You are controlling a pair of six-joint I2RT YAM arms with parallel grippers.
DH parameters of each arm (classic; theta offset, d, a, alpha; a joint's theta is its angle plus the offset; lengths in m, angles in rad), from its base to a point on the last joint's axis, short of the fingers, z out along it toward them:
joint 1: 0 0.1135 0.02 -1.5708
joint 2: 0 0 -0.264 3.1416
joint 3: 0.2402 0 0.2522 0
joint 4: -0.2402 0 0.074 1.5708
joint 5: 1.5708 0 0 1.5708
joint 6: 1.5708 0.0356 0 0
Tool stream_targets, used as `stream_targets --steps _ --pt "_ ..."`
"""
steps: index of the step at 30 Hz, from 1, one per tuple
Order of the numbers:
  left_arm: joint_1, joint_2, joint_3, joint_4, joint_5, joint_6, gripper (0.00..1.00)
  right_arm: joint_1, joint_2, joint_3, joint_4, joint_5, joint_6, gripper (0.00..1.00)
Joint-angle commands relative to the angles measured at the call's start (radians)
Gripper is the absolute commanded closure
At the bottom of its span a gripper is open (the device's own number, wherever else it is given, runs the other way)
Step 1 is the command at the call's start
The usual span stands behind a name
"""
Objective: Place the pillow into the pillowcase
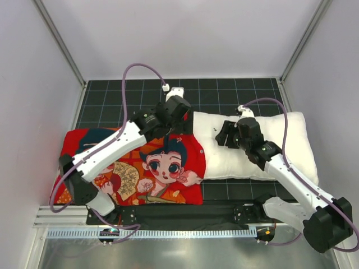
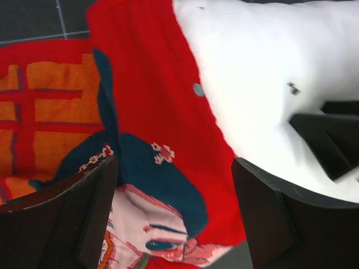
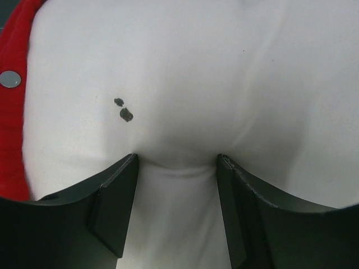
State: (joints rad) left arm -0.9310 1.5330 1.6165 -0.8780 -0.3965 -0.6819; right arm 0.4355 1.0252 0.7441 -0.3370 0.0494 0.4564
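Note:
The red pillowcase (image 1: 168,185) with a cartoon face lies flat on the left of the mat. The white pillow (image 1: 263,151) lies on the right, its left end under the pillowcase's right edge. My left gripper (image 1: 168,131) is open and hovers over that edge; in the left wrist view (image 2: 175,162) the red pillowcase (image 2: 146,112) shows between the jaws, with the pillow (image 2: 263,73) to the right. My right gripper (image 1: 223,134) is closing, and in the right wrist view (image 3: 176,162) its fingertips (image 3: 120,174) press into the pillow (image 3: 185,84), a soft crease between them.
A black gridded mat (image 1: 224,89) covers the table inside white walls. A black strip (image 1: 185,212) and a metal rail (image 1: 151,232) run along the near edge by the arm bases. A snap button (image 3: 9,78) sits on the pillowcase's edge.

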Motion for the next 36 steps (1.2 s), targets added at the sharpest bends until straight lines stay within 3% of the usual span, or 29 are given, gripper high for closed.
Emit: stream_targets --steps 1,9,11,13,14,15,17,18,21,28,30,34,35,36 --pt "0.046 0.094 0.019 -0.035 0.01 0.05 0.14 0.011 -0.01 -0.034 -0.019 -0.102 0.007 0.37" --pt "0.063 0.233 0.106 0.036 0.085 0.068 0.15 0.011 -0.017 -0.037 -0.025 -0.134 0.001 0.38" --pt "0.064 0.265 0.131 0.06 0.084 0.073 0.16 0.011 -0.014 -0.058 -0.005 -0.158 0.004 0.44" --pt "0.064 0.294 0.158 0.051 0.074 0.091 0.25 0.012 -0.017 -0.089 0.013 -0.2 0.01 0.53" --pt "0.064 0.329 0.192 0.044 0.067 0.099 0.32 0.012 -0.022 -0.1 0.038 -0.245 0.013 0.64" --pt "0.066 0.344 0.207 0.034 0.055 0.102 0.52 0.014 -0.025 -0.11 0.049 -0.265 0.021 0.7" --pt "0.066 0.366 0.227 0.027 0.032 0.117 0.69 0.032 -0.036 -0.141 0.082 -0.302 0.036 0.81" --pt "0.067 0.377 0.241 0.024 0.021 0.117 0.83 0.043 -0.048 -0.149 0.096 -0.324 0.044 0.86" --pt "0.066 0.371 0.276 -0.001 -0.033 0.117 0.98 0.109 -0.068 -0.154 0.102 -0.326 0.051 0.9" --pt "0.052 0.322 0.338 -0.013 -0.002 0.157 1.0 0.33 -0.092 -0.109 0.183 -0.376 0.064 0.91" --pt "0.037 0.299 0.342 -0.016 0.008 0.169 1.0 0.356 -0.1 -0.092 0.219 -0.399 0.067 0.91" --pt "0.017 0.202 0.315 -0.015 0.01 0.165 1.0 0.356 -0.105 -0.034 0.132 -0.338 0.019 0.9" --pt "0.017 0.172 0.298 -0.025 -0.001 0.166 1.0 0.356 -0.096 -0.016 0.071 -0.301 -0.005 0.76" --pt "0.018 0.161 0.296 -0.042 -0.042 0.166 0.99 0.358 -0.096 0.023 0.037 -0.28 -0.013 0.69"
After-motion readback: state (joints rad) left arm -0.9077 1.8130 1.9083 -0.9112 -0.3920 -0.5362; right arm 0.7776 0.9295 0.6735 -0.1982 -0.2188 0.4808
